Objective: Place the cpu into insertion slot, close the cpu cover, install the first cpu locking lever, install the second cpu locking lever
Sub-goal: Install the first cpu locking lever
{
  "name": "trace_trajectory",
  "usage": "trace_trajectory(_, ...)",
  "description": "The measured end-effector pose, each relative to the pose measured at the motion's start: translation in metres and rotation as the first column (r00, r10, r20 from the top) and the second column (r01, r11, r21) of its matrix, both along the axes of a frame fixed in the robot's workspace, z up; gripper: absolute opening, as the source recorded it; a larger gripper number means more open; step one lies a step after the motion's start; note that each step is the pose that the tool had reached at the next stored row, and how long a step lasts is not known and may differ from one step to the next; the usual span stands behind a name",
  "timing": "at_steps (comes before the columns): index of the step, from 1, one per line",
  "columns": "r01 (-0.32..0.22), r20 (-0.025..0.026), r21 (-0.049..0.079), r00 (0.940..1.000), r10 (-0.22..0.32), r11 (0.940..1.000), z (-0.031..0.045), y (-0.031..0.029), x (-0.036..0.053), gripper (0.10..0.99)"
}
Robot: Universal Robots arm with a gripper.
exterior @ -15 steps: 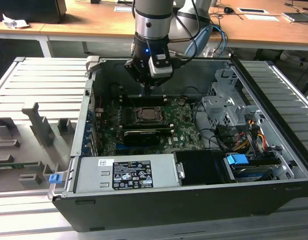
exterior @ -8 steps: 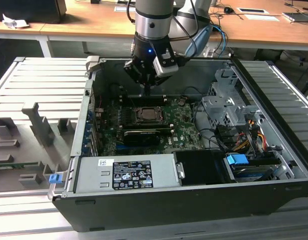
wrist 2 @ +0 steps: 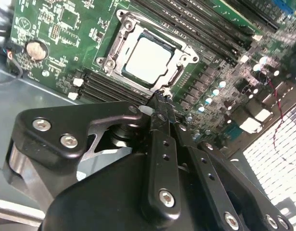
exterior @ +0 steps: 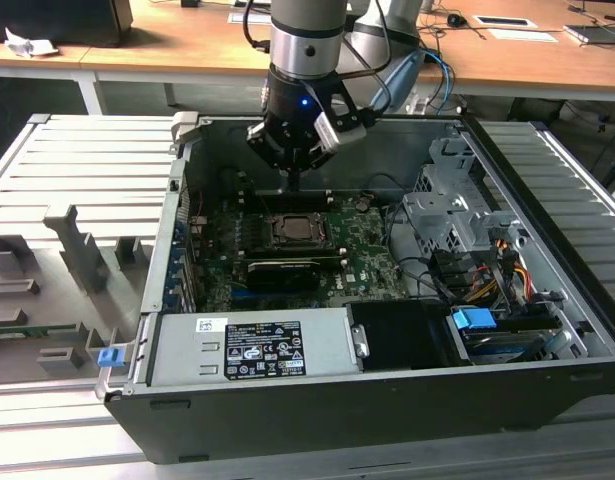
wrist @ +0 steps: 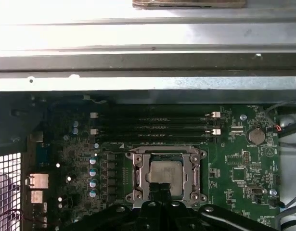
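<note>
The cpu lies flat in the insertion slot on the green motherboard, its silvery top showing. The cpu cover is down around it, framing the chip through its square window. My gripper hangs inside the open computer case, just above the slot's edge nearest the case's back wall. Its black fingers are pressed together into one narrow tip and hold nothing. I cannot make out how the locking levers stand.
A long black card lies just in front of the slot. A silver power supply fills the case's front, and a drive cage with cables stands at the exterior view's right. Memory slots run beside the socket. A grey fixture tray sits outside the case.
</note>
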State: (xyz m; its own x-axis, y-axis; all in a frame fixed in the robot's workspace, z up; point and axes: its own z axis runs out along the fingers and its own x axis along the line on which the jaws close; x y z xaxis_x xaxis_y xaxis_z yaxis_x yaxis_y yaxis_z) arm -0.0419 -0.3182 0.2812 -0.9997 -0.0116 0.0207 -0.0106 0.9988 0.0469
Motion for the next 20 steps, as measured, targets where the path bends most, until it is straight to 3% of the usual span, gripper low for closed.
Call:
trace_trajectory(3,-0.012,0.0012,0.001,0.9999,0.012,0.9999,-0.0001,-0.0004,-0.0036,0.106)
trace_trajectory(8,-0.012,0.0123,0.002,0.9999,0.012,0.9999,-0.0015,-0.0007,-0.0227,0.106)
trace_trajectory(10,-0.013,0.0172,0.002,0.9998,0.013,0.9999,-0.0055,-0.0007,-0.0329,0.106)
trace_trajectory(13,-0.014,0.0172,0.002,0.9998,0.014,0.9999,-0.0151,-0.0007,-0.0351,0.106)
trace_trajectory(16,-0.014,0.0178,0.003,0.9997,0.014,0.9999,-0.0166,-0.0010,-0.0383,0.106)
trace_trajectory(20,-0.014,0.0214,0.006,0.9997,0.014,0.9999,-0.0185,-0.0010,-0.0528,0.106)
